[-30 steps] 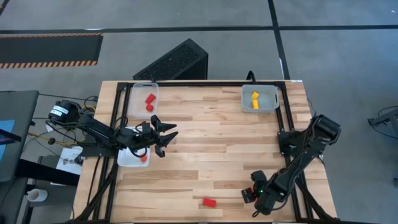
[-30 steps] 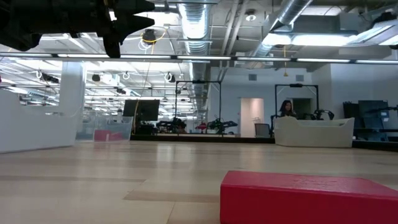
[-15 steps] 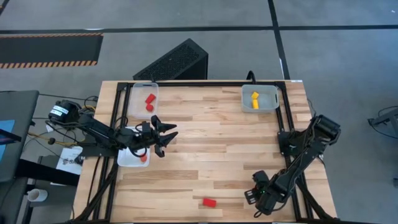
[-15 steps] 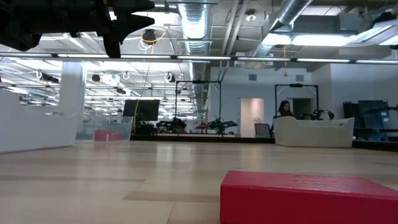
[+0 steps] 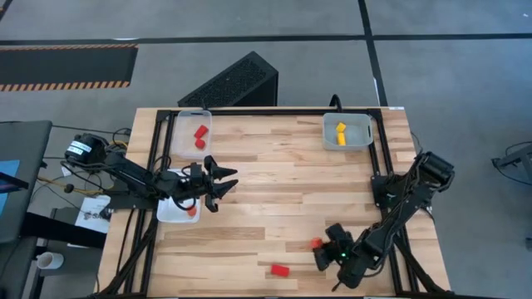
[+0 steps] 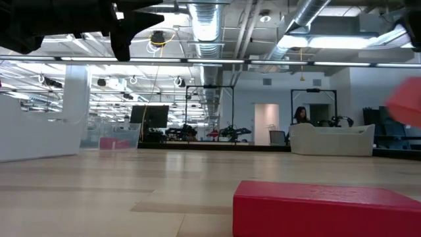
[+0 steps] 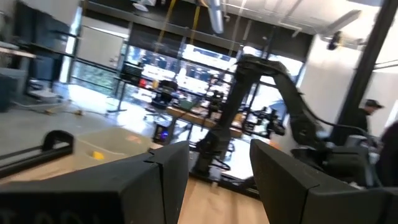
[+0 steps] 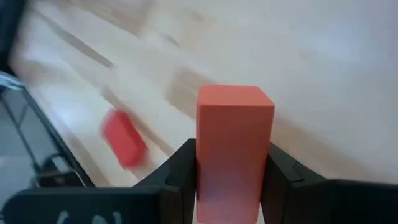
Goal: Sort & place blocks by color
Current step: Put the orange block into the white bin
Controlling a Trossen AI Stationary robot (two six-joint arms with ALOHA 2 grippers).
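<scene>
My right gripper (image 5: pixel 321 250) hangs over the table's near right part, shut on an orange block (image 8: pixel 235 140), which also shows as a blur at the low view's right edge (image 6: pixel 404 102). A red block (image 5: pixel 280 270) lies flat on the table near the front edge, left of that gripper, and is large in the low view (image 6: pixel 325 209). My left gripper (image 5: pixel 219 184) waits open above the table's left side, next to a clear tray (image 5: pixel 170 213) holding one orange block (image 5: pixel 192 211). Its fingers (image 7: pixel 165 177) hold nothing. My right gripper pinches the orange block between its two fingers, one on each of two opposite sides (image 8: pixel 200 168). The block's free end (image 8: pixel 235 93) sticks out past the fingertips. The fingers slant down from the table's near right side. The block is lifted clear of the table.
At the far left a clear tray (image 5: pixel 184 145) holds two red blocks (image 5: pixel 200 134). At the far right another tray (image 5: pixel 359 133) holds yellow blocks (image 5: pixel 341 132). The wooden table's middle (image 5: pixel 283 183) is bare. A black box (image 5: pixel 233 81) stands on the floor behind the table.
My right gripper has swung from the near right corner toward the table's left and risen a little, turning at the wrist. The orange block now shows between its fingers, clear of the table, and has come into the low view's right edge.
</scene>
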